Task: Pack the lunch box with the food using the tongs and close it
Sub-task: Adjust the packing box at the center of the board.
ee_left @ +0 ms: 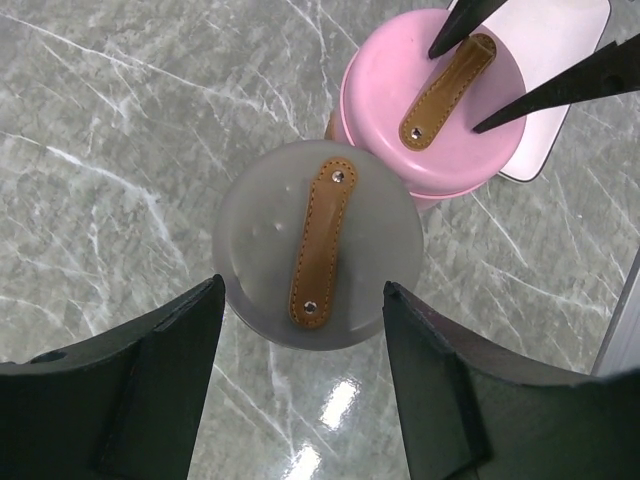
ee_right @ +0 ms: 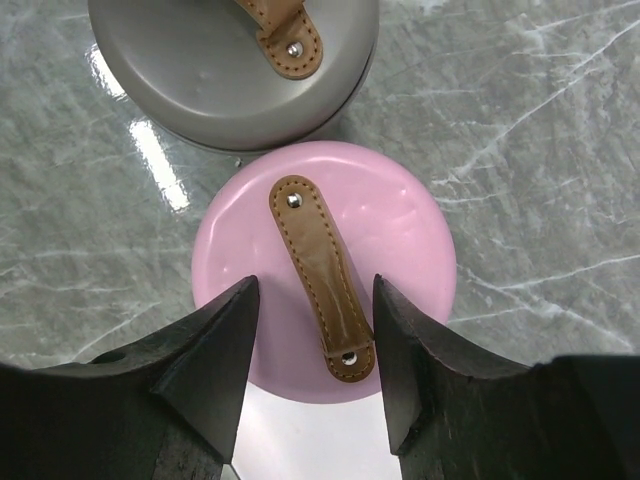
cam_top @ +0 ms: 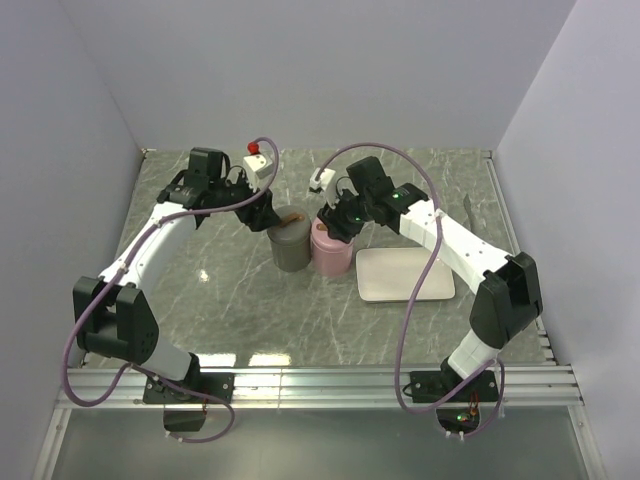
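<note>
Two round lidded lunch box pots stand side by side mid-table, each with a brown leather strap on its lid. My left gripper (cam_top: 262,215) (ee_left: 302,290) hovers open over the left edge of the grey pot (cam_top: 288,248) (ee_left: 270,230) (ee_right: 200,60). Over the pink pot (cam_top: 330,255) (ee_left: 385,90) (ee_right: 400,240), my right gripper (cam_top: 335,222) (ee_right: 315,285) is open, its fingers (ee_left: 560,95) on either side of the strap (ee_right: 315,270) without closing on it. The slim grey tongs (cam_top: 468,205) lie at the far right. The food is hidden.
A white rectangular tray (cam_top: 405,273) (ee_left: 545,60) (ee_right: 300,440) lies just right of the pink pot. Grey walls close in the marble table on three sides, and a metal rail (cam_top: 320,380) runs along the near edge.
</note>
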Controlling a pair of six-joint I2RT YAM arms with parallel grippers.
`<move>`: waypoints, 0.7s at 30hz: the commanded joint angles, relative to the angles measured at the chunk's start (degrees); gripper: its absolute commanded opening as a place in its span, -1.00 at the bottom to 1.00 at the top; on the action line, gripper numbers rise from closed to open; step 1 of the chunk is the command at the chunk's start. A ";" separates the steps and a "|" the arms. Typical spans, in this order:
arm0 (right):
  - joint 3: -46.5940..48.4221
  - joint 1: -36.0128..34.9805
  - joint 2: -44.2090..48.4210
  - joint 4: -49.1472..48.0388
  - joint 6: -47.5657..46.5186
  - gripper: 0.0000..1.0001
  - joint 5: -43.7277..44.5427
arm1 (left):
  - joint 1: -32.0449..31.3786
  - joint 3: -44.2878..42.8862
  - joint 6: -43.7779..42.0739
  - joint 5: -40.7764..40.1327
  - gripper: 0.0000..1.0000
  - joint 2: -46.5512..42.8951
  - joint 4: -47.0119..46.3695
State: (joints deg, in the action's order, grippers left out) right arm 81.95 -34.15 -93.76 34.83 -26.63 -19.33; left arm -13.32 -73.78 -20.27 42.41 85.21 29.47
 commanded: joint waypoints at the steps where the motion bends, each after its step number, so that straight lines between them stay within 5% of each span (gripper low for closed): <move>1: -0.84 -0.30 -0.90 3.05 0.79 0.13 1.58 | -0.04 -3.30 -1.26 1.71 0.40 -1.01 0.40; 21: 12.26 8.39 6.83 4.28 13.18 0.15 -12.91 | -6.71 -9.46 -6.01 -6.73 0.38 3.82 5.77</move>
State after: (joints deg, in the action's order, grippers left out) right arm 90.87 -28.23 -89.69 39.03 -16.84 -28.51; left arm -19.00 -81.69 -24.71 38.20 87.31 33.06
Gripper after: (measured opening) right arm 0.574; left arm 0.693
